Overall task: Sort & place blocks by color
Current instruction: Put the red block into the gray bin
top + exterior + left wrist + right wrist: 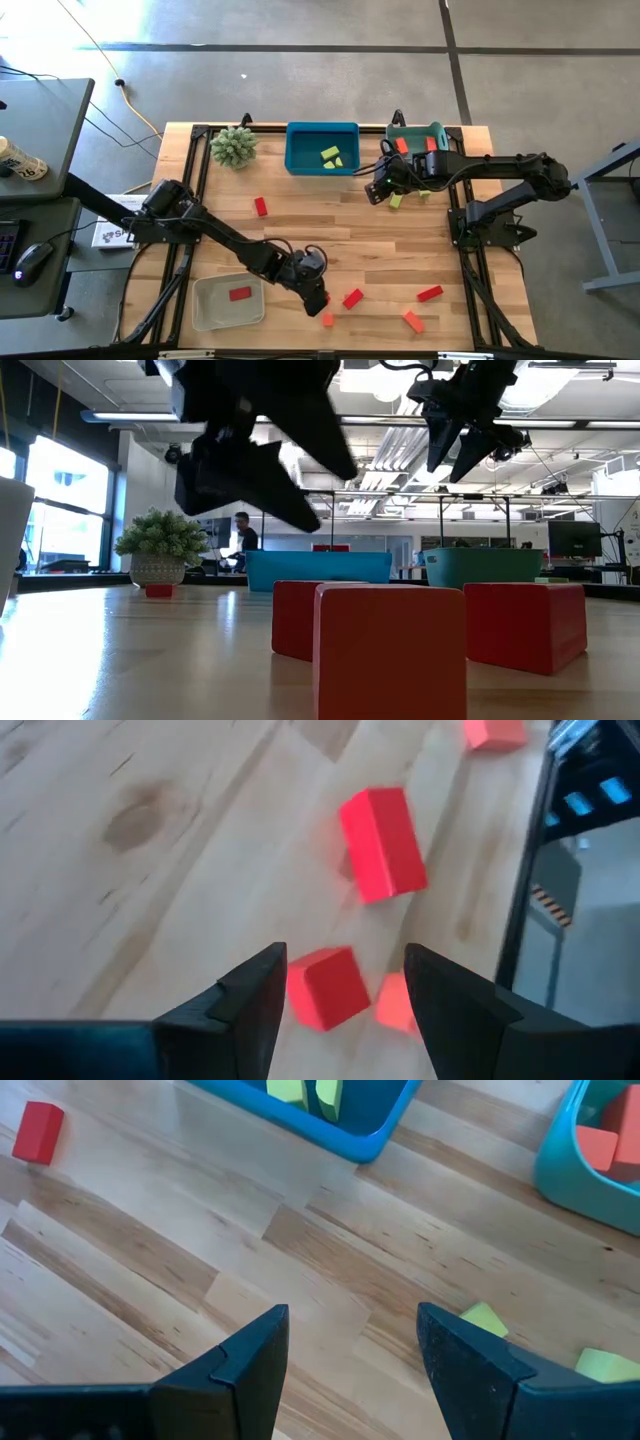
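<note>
The left gripper hangs with its fingers apart and empty just over a small red cube, close to the grey tray that holds one red block. The right gripper, fingers also spread and empty, hovers beside the blue tray, near two yellow-green blocks on the table.

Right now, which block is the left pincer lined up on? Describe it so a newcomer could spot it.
Start at the beige tray at the table's front left corner, then go right to the left pincer, open just above the wood. Between its fingers sits a small red cube. It is squarer than the long red bar just beyond, and deeper red than the orange cube beside it.
</note>
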